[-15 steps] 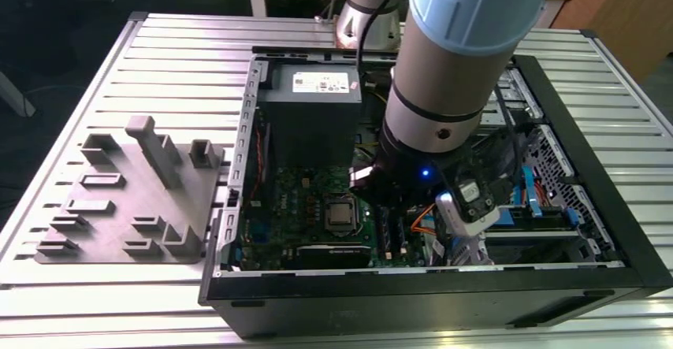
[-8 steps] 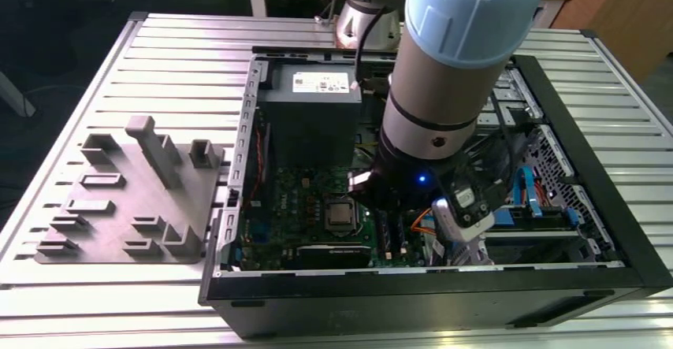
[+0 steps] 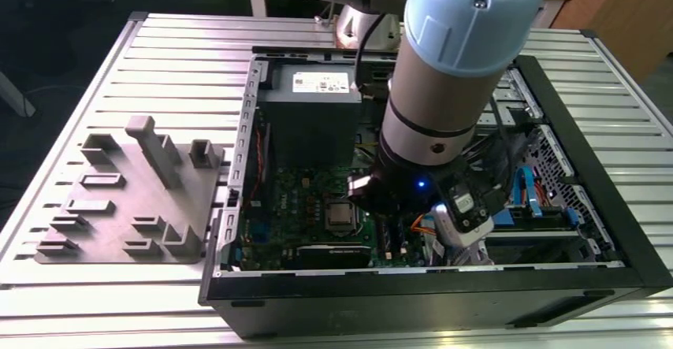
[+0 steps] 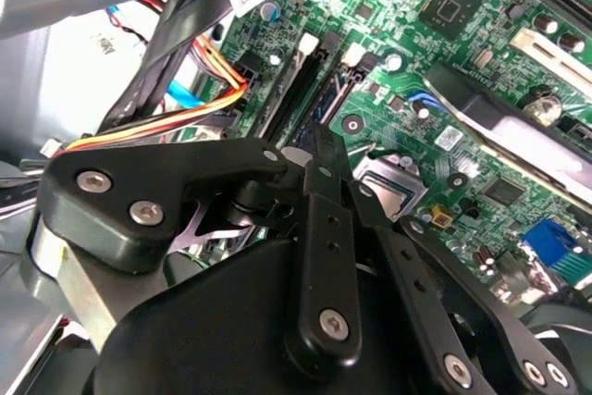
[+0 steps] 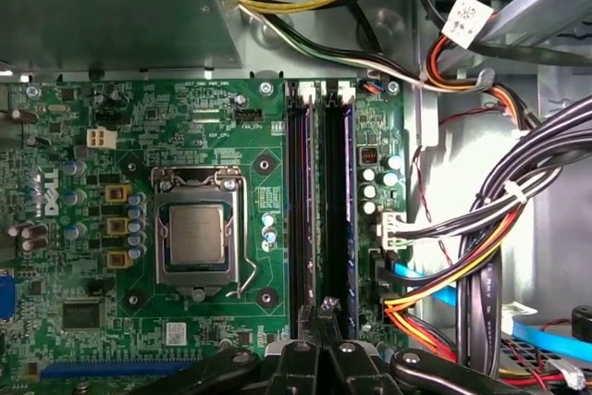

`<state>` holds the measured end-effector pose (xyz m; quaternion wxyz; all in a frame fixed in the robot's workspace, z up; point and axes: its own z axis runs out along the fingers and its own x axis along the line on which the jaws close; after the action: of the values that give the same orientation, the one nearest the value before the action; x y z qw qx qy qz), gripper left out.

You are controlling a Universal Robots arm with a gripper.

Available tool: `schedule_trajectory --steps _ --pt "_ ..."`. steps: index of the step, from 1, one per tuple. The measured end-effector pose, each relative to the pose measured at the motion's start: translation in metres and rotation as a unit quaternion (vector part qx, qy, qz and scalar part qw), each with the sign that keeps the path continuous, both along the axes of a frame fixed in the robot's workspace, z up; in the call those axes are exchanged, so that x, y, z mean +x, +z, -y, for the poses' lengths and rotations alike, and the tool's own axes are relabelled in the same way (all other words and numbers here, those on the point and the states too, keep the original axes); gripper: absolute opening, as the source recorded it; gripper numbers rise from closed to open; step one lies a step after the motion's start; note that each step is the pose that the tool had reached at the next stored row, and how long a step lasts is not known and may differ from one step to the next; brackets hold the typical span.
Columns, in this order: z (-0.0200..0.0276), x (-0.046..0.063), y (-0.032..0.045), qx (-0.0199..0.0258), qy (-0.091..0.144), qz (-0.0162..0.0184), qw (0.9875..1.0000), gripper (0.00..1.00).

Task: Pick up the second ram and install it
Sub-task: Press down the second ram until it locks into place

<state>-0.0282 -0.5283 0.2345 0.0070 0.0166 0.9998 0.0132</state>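
My gripper (image 5: 326, 308) is down inside the open computer case (image 3: 421, 290), its fingers (image 4: 319, 150) shut together with nothing visible between them. The tips hover at one end of two long dark memory slots (image 5: 300, 210) (image 5: 339, 210), about midway between them. Both wrist views show these slots edge-on, beside the processor socket (image 5: 197, 238). I cannot tell whether the second ram sits in one of them; it is not distinguishable as a separate stick. In the exterior view the arm's wrist (image 3: 436, 120) hides the fingertips.
Thick black, orange and red cable bundles (image 5: 481, 256) run close beside the slots. The power supply (image 3: 315, 120) fills the case's far left corner. A grey fixture (image 3: 137, 199) with upright blocks stands on the slatted table at the exterior view's left.
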Motion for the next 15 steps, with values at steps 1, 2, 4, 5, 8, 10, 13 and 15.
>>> schedule_trajectory --steps 1,2,4,5,8,10,13,15 --pt "0.0001 -0.0003 -0.0011 -0.0001 0.000 0.0000 1.0000 0.07" --pt "0.0001 -0.0004 -0.0023 -0.0002 0.000 0.0000 1.0000 0.07" --pt "0.0001 -0.0006 -0.0044 -0.0004 0.000 0.0000 1.0000 0.07" --pt "0.0001 -0.0006 -0.0050 -0.0005 0.000 0.0000 1.0000 0.07" --pt "0.0001 -0.0006 -0.0055 -0.0006 0.000 0.0000 1.0000 0.07" --pt "0.0000 -0.0006 -0.0076 -0.0004 0.000 0.0000 1.0000 0.07" --pt "0.0001 -0.0006 -0.0098 -0.0006 0.000 -0.0001 1.0000 0.07" --pt "0.0001 -0.0006 -0.0099 -0.0007 0.000 -0.0001 1.0000 0.07"
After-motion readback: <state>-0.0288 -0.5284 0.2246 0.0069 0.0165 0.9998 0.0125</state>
